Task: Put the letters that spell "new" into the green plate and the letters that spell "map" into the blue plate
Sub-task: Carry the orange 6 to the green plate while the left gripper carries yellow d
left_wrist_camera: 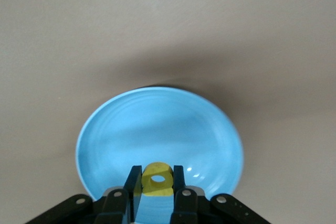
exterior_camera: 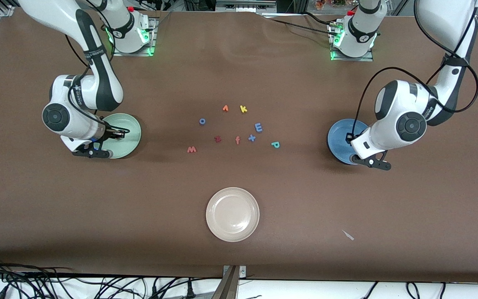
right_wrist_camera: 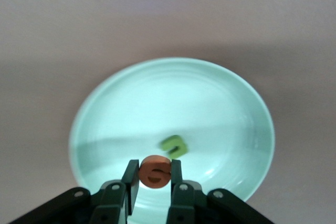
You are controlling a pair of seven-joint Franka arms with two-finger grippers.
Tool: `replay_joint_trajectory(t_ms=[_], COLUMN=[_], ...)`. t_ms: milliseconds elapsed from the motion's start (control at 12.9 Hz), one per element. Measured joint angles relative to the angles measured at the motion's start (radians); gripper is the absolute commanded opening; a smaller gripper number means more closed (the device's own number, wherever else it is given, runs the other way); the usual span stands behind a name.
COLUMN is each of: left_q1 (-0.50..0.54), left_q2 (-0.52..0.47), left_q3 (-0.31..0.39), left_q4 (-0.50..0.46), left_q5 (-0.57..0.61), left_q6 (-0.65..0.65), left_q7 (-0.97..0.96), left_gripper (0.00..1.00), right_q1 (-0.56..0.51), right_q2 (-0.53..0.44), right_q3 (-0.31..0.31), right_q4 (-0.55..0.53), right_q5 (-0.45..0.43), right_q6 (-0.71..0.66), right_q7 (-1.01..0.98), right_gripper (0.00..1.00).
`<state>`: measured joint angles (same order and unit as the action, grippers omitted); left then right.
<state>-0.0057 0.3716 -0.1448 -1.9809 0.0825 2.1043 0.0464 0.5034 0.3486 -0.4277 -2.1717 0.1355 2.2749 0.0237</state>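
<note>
My left gripper (left_wrist_camera: 157, 177) hangs over the blue plate (left_wrist_camera: 157, 119), shut on the yellow "a" (left_wrist_camera: 157, 168). My right gripper (right_wrist_camera: 154, 170) hangs over the green plate (right_wrist_camera: 105, 108), shut on the orange "e" (right_wrist_camera: 146, 169). The green "n" (right_wrist_camera: 174, 146) lies inside that plate. In the front view the green plate (exterior_camera: 133, 128) sits at the right arm's end and the blue plate (exterior_camera: 340, 131) at the left arm's end. On the table between them lie the pink-red "w" (exterior_camera: 191, 149), the blue "m" (exterior_camera: 258, 127) and the teal "p" (exterior_camera: 275, 144).
Other letters lie mid-table: a dark red "z" (exterior_camera: 218, 139), a salmon "f" (exterior_camera: 237, 140), a blue "x" (exterior_camera: 252, 138), a yellow "k" (exterior_camera: 243, 109), an orange letter (exterior_camera: 225, 108) and a blue "o" (exterior_camera: 202, 121). A cream-white plate (exterior_camera: 232, 214) sits nearer the front camera.
</note>
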Motion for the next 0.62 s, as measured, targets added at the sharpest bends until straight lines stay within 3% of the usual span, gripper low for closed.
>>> replay_joint_trajectory(t_ms=[155, 232, 309, 387, 464, 618], left_q1=[0.030, 0.043, 0.054, 0.061, 0.065, 0.076], left_q2=[0.034, 0.043, 0.049, 0.055, 0.065, 0.091], left_q3=[0.000, 0.000, 0.000, 0.000, 0.000, 0.000], left_q4=[0.004, 0.010, 0.012, 0.012, 0.012, 0.013], left_q5=[0.012, 0.013, 0.013, 0.013, 0.013, 0.013], left_q6=[0.021, 0.022, 0.022, 0.022, 0.022, 0.029], left_q7=[0.020, 0.040, 0.055, 0.061, 0.062, 0.062], left_gripper=[0.17, 0.17, 0.18, 0.26, 0.32, 0.68], right_q1=[0.000, 0.001, 0.002, 0.003, 0.003, 0.005], right_q2=[0.000, 0.000, 0.000, 0.000, 0.000, -0.002], right_q3=[-0.004, -0.004, -0.004, -0.004, -0.004, -0.003], right_q4=[-0.073, -0.089, -0.094, -0.094, -0.094, -0.092], right_q5=[0.000, 0.000, 0.000, 0.000, 0.000, 0.000], right_q6=[0.088, 0.105, 0.111, 0.111, 0.112, 0.113], right_q7=[-0.033, -0.039, -0.041, -0.041, -0.042, -0.042], right_gripper=[0.23, 0.46, 0.87, 1.00, 1.00, 1.00])
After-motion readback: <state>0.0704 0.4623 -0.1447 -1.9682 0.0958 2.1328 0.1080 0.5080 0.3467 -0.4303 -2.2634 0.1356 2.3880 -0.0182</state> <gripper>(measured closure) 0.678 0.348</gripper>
